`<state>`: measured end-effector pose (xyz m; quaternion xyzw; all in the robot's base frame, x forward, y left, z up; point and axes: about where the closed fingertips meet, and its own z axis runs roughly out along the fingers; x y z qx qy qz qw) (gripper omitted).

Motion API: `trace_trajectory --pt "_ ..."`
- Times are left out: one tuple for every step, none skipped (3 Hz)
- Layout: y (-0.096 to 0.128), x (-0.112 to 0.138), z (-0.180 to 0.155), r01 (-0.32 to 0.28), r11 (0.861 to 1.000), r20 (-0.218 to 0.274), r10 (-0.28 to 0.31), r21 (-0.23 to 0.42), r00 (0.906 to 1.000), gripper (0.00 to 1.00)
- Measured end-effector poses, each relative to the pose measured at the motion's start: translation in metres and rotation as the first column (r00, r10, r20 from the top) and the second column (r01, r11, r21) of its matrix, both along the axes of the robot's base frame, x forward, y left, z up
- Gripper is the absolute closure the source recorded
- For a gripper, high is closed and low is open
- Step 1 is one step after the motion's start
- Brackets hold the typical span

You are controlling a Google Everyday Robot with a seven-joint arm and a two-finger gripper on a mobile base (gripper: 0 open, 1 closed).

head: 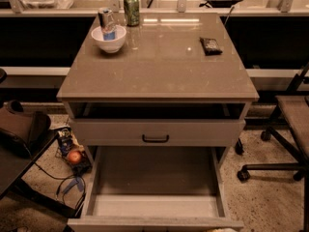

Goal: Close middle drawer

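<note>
The middle drawer [154, 178] is pulled far out of the grey-beige cabinet toward the camera. Its long shallow tray looks empty, and its low front [154, 223] lies at the bottom edge of the view. Its handle is out of view. Above it sits the taller drawer front [198, 132] with a black handle [155, 138], with a dark gap between that front and the cabinet top [159, 66]. Only a sliver of the gripper is in view, at the bottom edge.
On the cabinet top stand a white bowl [109, 38] holding a can [106, 19], a green can [131, 8] and a dark packet [210, 45]. An office chair [289, 124] stands at the right. At the left are a dark bag [19, 129], a red fruit [74, 156] and cables on the floor.
</note>
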<state>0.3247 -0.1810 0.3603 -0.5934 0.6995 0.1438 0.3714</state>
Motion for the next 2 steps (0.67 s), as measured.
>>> trace_trajectory --pt "0.007 0.011 0.003 -0.012 1.0 0.015 0.012 0.004 0.9998 1.0" --pt "0.037 0.051 0.012 -0.06 0.998 0.063 0.058 0.03 0.9963 1.0"
